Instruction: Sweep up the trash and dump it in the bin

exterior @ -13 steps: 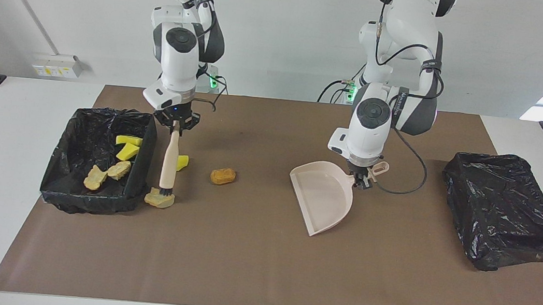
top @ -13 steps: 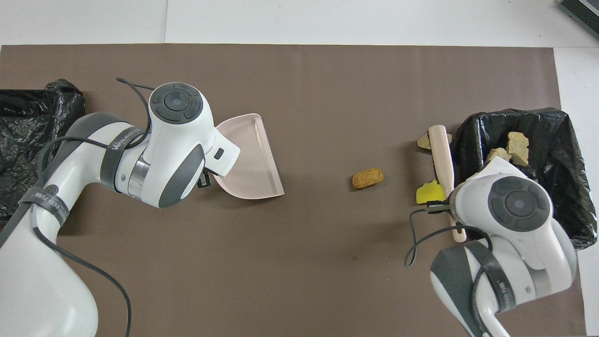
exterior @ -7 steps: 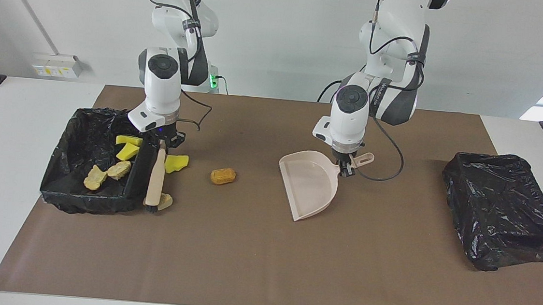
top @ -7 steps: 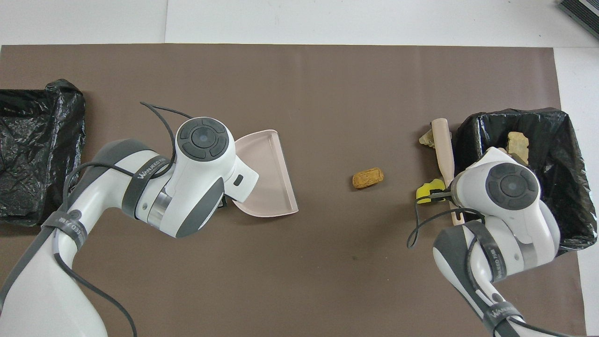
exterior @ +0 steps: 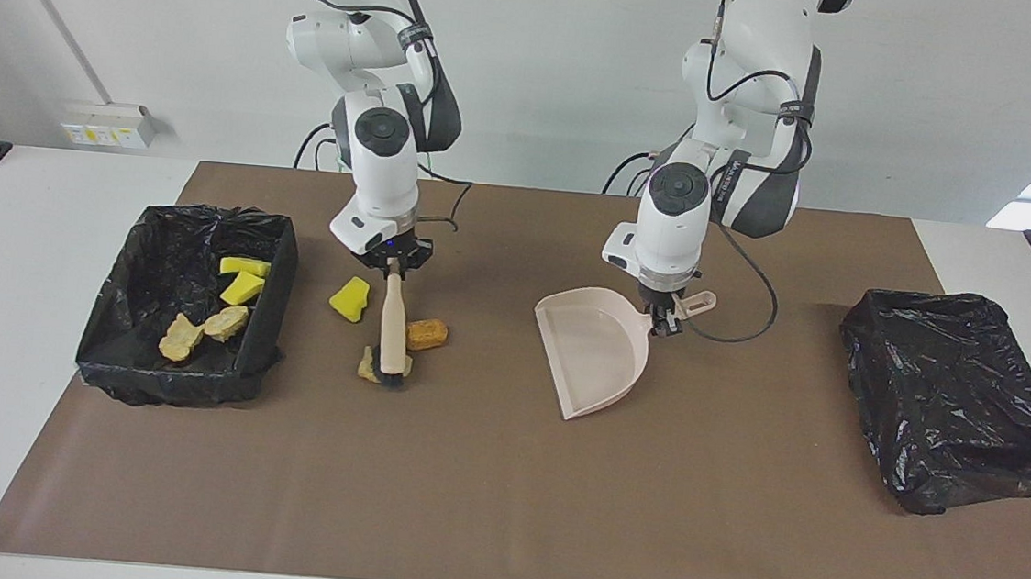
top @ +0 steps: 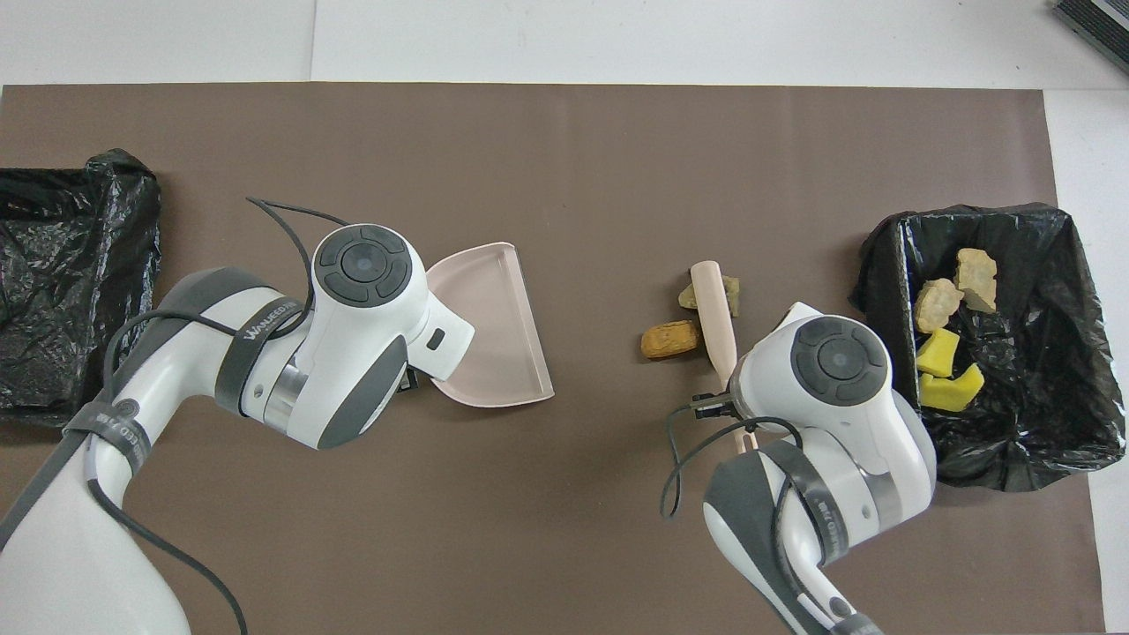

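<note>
right gripper (exterior: 393,267) pinches brush (exterior: 393,328) top | left gripper (exterior: 661,324) pinches dustpan (exterior: 594,349) handle | trash (exterior: 425,334): three bits by brush on mat, four in bin (exterior: 113,313) | looks light, crumbly | push gently, low, with bristles

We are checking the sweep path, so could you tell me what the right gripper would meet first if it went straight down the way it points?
The right gripper points down, shut on the brush; going on, the bristles press onto the brown mat beside the tan chunk, it seems.
</note>
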Tool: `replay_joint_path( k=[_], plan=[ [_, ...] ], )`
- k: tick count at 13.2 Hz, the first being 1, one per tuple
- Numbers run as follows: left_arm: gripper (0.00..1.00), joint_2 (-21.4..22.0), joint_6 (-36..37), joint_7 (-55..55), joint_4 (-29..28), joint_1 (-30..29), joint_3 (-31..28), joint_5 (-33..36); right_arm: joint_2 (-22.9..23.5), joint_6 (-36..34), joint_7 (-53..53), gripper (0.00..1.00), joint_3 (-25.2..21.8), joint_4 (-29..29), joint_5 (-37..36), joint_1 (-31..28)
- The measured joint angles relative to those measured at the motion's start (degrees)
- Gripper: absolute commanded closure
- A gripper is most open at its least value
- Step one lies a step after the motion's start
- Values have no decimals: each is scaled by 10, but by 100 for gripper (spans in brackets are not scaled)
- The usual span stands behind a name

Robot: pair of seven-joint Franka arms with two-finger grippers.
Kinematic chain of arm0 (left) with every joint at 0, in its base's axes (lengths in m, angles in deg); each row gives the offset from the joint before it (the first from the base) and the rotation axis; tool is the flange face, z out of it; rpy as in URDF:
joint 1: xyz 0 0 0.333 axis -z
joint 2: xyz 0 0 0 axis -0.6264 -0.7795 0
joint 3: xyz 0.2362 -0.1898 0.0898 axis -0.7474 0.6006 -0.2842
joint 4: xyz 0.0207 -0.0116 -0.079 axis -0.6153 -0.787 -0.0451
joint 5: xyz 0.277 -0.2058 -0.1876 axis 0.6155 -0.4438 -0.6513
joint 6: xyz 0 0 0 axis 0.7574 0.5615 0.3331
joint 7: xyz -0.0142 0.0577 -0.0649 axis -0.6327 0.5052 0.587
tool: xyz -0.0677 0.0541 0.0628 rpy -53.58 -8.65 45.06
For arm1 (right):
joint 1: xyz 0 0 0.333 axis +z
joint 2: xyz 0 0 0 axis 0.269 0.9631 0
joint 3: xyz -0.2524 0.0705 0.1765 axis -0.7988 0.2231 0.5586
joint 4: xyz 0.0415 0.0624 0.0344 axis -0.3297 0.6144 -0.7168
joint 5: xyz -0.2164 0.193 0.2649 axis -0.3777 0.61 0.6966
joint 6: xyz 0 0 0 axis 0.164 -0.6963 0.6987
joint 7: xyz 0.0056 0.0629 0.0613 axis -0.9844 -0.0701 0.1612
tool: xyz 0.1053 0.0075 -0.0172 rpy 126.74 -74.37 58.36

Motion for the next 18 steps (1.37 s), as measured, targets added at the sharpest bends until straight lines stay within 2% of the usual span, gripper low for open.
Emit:
replay_joint_path(
  k=[4, 6, 10, 15, 18],
  plan=[
    [100, 6, -5, 0, -17, 0, -1, 0, -10, -142, 2, 100, -7, -95, 13, -1],
    [100, 15, -12, 0, -34, 0, -1, 0, -24, -168, 2, 100, -9, -95, 10, -38],
    [100, 20, -30, 0, -45, 0, 0, 10, -66, -161, -82, 100, -11, -13, -17, -72],
    [100, 32, -59, 1, -70, 17, 5, 25, -176, -94, -123, 100, -11, 150, -20, -108],
    [100, 42, -77, 0, -91, 22, 5, 25, -201, -87, -123, 100, -9, 188, -19, -112]
  ],
)
